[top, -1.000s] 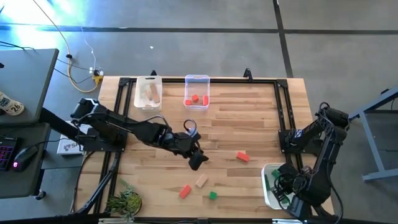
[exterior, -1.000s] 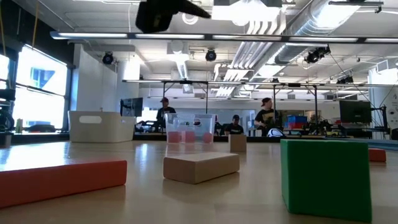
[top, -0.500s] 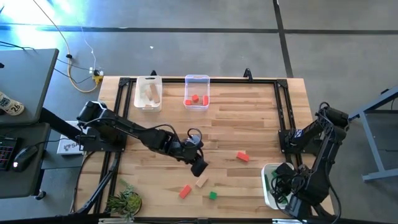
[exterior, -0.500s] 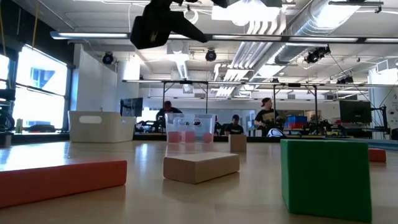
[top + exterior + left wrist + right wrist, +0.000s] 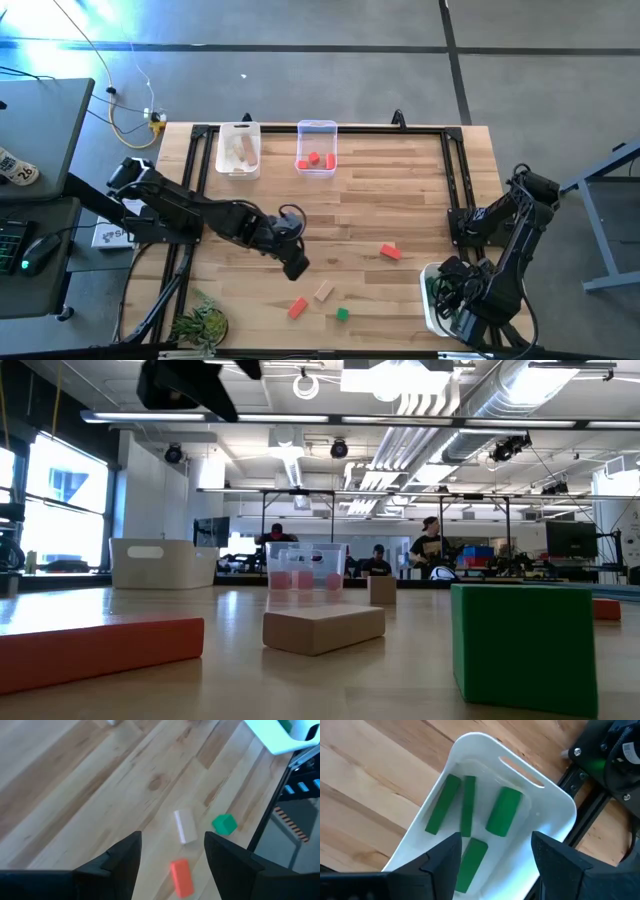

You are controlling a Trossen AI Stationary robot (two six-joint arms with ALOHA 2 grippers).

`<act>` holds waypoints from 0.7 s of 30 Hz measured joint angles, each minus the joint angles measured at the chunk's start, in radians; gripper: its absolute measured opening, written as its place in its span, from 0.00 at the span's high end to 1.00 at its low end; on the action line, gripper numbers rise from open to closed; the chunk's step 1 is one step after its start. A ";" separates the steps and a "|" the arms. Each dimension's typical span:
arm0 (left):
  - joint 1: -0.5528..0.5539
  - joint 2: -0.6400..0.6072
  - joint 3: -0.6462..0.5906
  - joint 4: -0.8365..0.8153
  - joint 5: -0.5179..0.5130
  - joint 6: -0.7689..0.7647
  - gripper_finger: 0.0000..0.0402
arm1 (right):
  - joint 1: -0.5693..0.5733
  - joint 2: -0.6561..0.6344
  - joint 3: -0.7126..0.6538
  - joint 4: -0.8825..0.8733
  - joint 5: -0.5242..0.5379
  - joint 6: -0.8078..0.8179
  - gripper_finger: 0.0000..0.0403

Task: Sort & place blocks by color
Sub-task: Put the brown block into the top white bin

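I count four loose blocks in the lower middle of the overhead frame: a red bar (image 5: 297, 307), a plain wood bar (image 5: 324, 291) just beside it, a small green cube (image 5: 342, 314) below those, and a second red block (image 5: 390, 252) well apart to the right. In the table-level view the green cube (image 5: 522, 642) is cut off at the bottom edge, the red bar (image 5: 100, 648) runs off the left edge, and the wood bar (image 5: 322, 626) lies between them.

My left hand (image 5: 294, 265) hangs over bare tabletop (image 5: 380, 200), up and left of that cluster. Its wrist camera shows the fingers spread with nothing between them, the three blocks visible beyond the gap.

At the top of the overhead frame, a clear tub (image 5: 316, 146) holds red pieces and a white tub (image 5: 238, 150) beside it holds pale wood ones; I can't make out how many.

My right hand (image 5: 458, 318) sits at lower right over a white bin (image 5: 485, 840), fingers spread and empty. From above the arm hides most of that bin; the wrist view shows four green bars inside.
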 joint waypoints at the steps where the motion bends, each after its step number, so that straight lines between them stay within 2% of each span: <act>1: -0.002 -0.014 0.000 -0.018 -0.003 -0.002 0.49 | -0.003 -0.005 0.000 0.000 0.010 -0.002 0.44; 6: -0.003 -0.077 0.000 -0.076 -0.008 -0.004 0.49 | -0.025 -0.039 0.000 0.005 0.160 -0.079 0.44; 10: -0.003 -0.117 0.000 -0.132 -0.020 0.003 0.49 | -0.077 -0.074 0.000 0.005 0.296 -0.240 0.44; 16: -0.011 -0.131 0.000 -0.243 -0.043 0.004 0.49 | -0.210 -0.109 0.000 0.096 0.410 -0.580 0.44; 21: -0.011 -0.130 0.000 -0.354 -0.058 0.004 0.49 | -0.336 -0.115 0.000 0.279 0.447 -0.981 0.44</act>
